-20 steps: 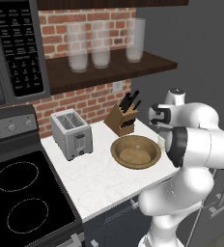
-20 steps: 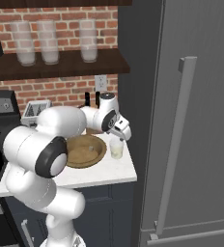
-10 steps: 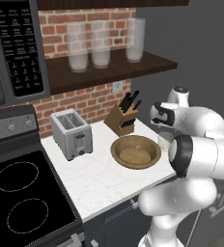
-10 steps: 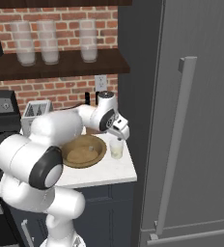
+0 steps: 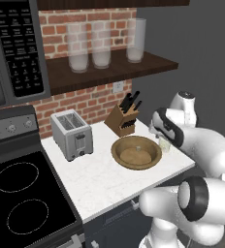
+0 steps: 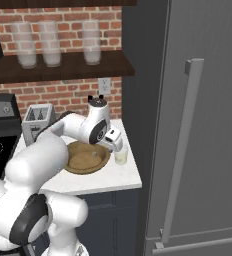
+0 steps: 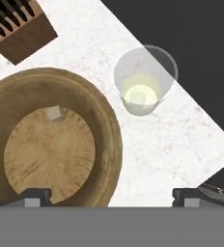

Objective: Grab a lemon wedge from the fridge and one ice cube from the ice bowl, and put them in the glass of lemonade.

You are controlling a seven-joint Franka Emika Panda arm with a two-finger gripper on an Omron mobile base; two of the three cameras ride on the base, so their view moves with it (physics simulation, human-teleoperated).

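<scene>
The white arm's two-finger gripper [image 7: 111, 197] is being held spread wide and empty above the counter, its two dark tips flanking the view from the hand, so that nothing is being carried and the jaws are being kept ready for a fresh pick. Directly beneath it, the wide shallow round brown wooden ice bowl [image 7: 109, 144] is being seen from above, with one tiny pale translucent ice cube [image 7: 52, 113] resting on the bowl's flat floor near the far rim, touching the wall. Just beside the bowl, near the counter's corner, the short small clear glass of lemonade [image 7: 144, 79] is being kept upright on the white marble counter [image 7: 181, 140]; a pale squarish piece is being seen inside its yellowish liquid, though whether it is ice cannot be told. Further back, the wooden knife block [image 5: 121, 121] and the silver toaster [image 5: 72, 134] are standing against the brick wall. To the right, the tall dark grey fridge [image 6: 208, 150] is being kept closed, so the lemon wedge is judged to be hidden inside it, and that part of the task is judged not yet done.
</scene>
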